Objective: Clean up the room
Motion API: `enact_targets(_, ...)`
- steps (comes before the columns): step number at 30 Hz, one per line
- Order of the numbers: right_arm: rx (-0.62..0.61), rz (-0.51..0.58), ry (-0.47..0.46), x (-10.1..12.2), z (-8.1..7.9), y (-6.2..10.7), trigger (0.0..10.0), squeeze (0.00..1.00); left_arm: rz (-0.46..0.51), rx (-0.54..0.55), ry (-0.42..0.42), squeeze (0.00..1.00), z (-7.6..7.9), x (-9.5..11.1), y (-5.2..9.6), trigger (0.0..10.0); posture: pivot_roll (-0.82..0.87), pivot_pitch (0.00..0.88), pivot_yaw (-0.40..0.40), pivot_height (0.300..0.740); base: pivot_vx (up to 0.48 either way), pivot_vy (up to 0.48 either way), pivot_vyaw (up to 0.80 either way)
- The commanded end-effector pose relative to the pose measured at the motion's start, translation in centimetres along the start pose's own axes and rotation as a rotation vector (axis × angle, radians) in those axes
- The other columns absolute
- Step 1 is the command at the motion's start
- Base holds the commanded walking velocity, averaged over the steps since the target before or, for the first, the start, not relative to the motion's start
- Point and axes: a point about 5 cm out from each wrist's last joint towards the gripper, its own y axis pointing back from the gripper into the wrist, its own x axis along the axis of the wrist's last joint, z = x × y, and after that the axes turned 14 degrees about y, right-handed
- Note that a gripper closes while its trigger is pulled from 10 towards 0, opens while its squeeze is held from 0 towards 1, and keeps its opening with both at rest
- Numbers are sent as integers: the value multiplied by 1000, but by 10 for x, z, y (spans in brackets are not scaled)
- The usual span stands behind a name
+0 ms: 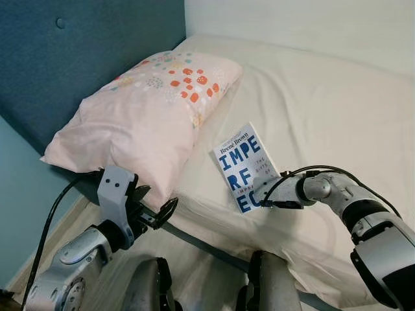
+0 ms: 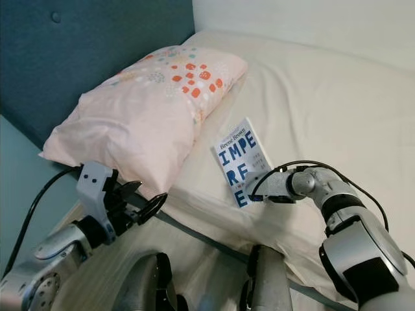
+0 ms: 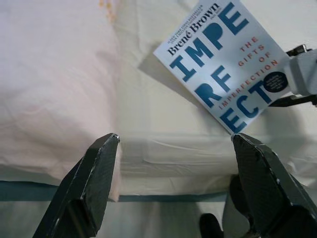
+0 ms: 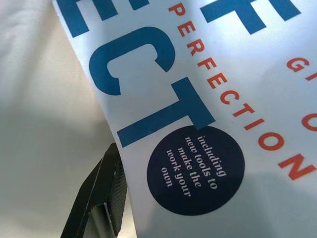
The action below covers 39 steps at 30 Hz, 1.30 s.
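A white paperback book [image 1: 243,165] with big blue letters lies on the cream bed sheet [image 1: 324,110], just right of a pink patterned pillow [image 1: 142,110]. My right gripper [image 1: 264,194] is at the book's near corner, shut on the book. In the right wrist view one black finger [image 4: 101,198] sits under the cover [image 4: 198,99]. A shadow under the book [image 3: 223,64] shows its near end raised off the sheet. My left gripper [image 1: 159,214] hangs open at the bed's edge below the pillow's near corner, holding nothing.
A dark teal headboard [image 1: 65,58] stands behind the pillow, with a pale wall [image 1: 19,214] to its right. The mattress edge and dark bed frame [image 1: 194,240] run across in front of me. A black cable [image 1: 55,207] trails from the left arm.
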Motion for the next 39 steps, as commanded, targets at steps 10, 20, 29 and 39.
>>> enact_targets(10, -104, 142, -406, 0, 3, 1, 10000, 0, 10, 24, 16, 0, -2, -2, 0, 10000, 172, 332, 2, 574, 0, 0, 0)
enact_targets(20, -129, 282, -676, -14, -8, 12, 10000, 0, 1, -2, 31, 0, 5, -7, -2, 10000, 161, 318, 15, 574, 0, 0, 0)
enact_targets(29, -203, 371, -853, -30, -7, 26, 10000, 0, 9, 42, 37, 0, -1, -7, -5, 10000, 147, 310, 25, 574, 0, 0, 0)
enact_targets(39, -627, 456, -1297, -27, 14, 20, 10000, 0, 53, 300, 136, 0, -27, -15, -5, 10000, 137, 308, 31, 574, 0, 0, 0)
